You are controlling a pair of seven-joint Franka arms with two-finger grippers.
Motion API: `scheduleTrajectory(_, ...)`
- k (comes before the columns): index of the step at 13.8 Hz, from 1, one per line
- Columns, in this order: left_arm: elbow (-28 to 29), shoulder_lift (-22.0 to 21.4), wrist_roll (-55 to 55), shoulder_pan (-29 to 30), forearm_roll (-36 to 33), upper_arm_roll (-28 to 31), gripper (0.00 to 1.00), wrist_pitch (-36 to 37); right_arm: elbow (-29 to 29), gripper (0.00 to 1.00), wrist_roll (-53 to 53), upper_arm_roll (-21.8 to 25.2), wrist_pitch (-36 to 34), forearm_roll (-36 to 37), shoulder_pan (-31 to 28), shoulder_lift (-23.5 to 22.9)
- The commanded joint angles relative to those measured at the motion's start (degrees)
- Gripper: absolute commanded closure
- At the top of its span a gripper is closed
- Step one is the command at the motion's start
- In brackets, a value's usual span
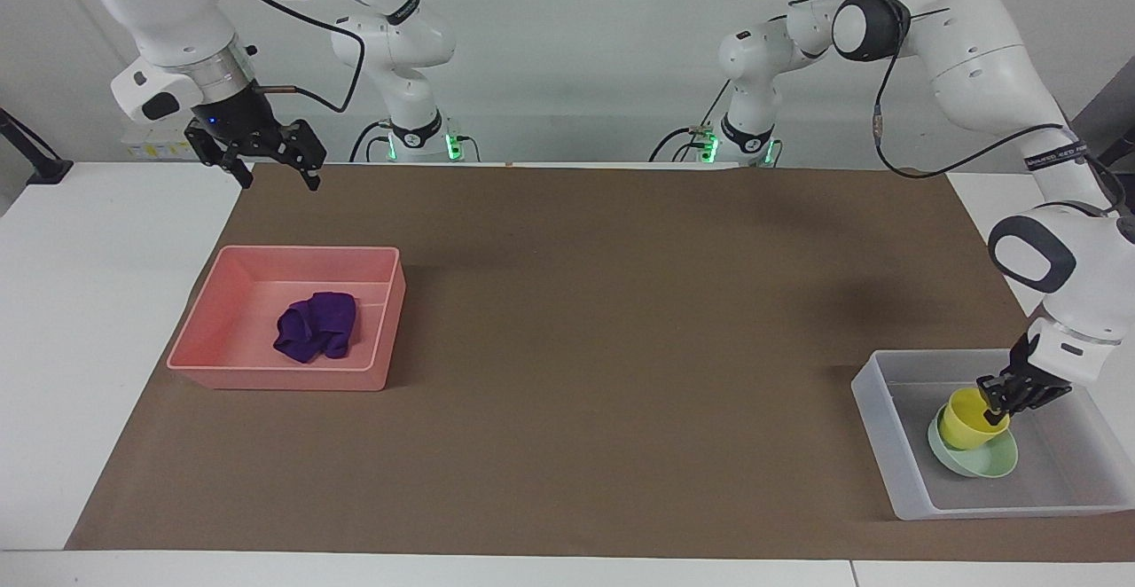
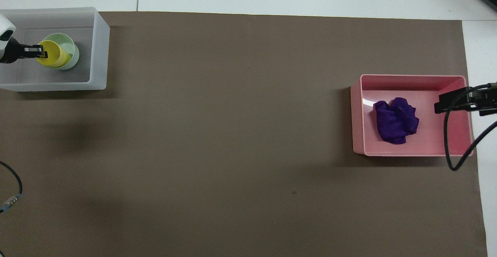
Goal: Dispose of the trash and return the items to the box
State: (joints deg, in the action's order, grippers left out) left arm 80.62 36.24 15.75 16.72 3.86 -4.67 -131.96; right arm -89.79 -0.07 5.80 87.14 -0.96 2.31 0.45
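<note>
left tool [image 1: 995, 399]: at yellow cup [image 1: 966, 420] rim, grip unclear | cup in green bowl [image 1: 980, 461], box [image 1: 873, 410] | right tool [image 1: 270, 161]: released, raised

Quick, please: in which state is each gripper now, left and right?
Left gripper: at the yellow cup's rim; grip cannot be told.
Right gripper: open, holding nothing.

Both arms are glossy white with rounded shells, their joints capped by dark grey discs and rings. A black cable loops loosely along each arm, clipped near the upper joints. Each wrist ends in a silver metal band, below which sits a black end effector: the right end effector [image 1: 264, 154] at the upper left of the frame, the left end effector [image 1: 1000, 397] at the lower right. Green lights glow at both bases.
</note>
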Motion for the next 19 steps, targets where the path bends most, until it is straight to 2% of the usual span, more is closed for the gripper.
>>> scheduleTrajectory(1, 0.9, -0.9, 1.1, -0.5, 0.4, 0.5, 0.31, -0.5, -0.8, 0.0, 1.7, -0.2, -1.6, 0.9, -0.4, 1.2)
scheduleTrajectory(3, 0.9, -2.0, 2.5, -0.6, 0.2, 0.5, 0.0, -0.4, -0.7, 0.0, 1.7, -0.4, -2.8, 1.2, -0.2, 1.9)
scheduleTrajectory(5, 2.7, -5.6, 5.6, -1.9, 0.4, 0.6, 0.0, -0.1, -1.6, 0.0, 2.2, -0.4, -2.5, 1.4, -0.7, 2.4)
scheduleTrajectory(8, 10.5, -14.6, 5.6, -4.9, 0.0, 0.7, 0.0, -0.2, -3.5, 0.0, 3.5, -0.4, -0.6, 2.1, -0.5, 3.3)
scheduleTrajectory(10, 16.1, -20.4, 5.3, -7.2, 0.0, 0.6, 0.0, -0.1, -5.2, 0.0, 3.7, -0.4, 2.3, 5.7, 0.1, 4.1)
scheduleTrajectory(14, 25.7, -30.2, 3.3, -11.3, 0.0, 0.7, 0.0, 1.3, -3.7, 0.0, 2.5, -0.4, 2.0, 3.6, 0.0, 3.7)
scheduleTrajectory(17, 26.2, -35.5, -1.1, -14.9, -0.2, 0.6, 0.0, 10.1, -3.4, 0.0, 2.0, -0.4, 1.8, 1.5, -0.6, 3.7)
scheduleTrajectory(19, 26.0, -38.5, -7.0, -18.5, -4.4, 0.5, 0.0, 15.6, -3.8, 0.0, 2.0, -0.4, 1.9, 1.5, -0.5, 3.9)
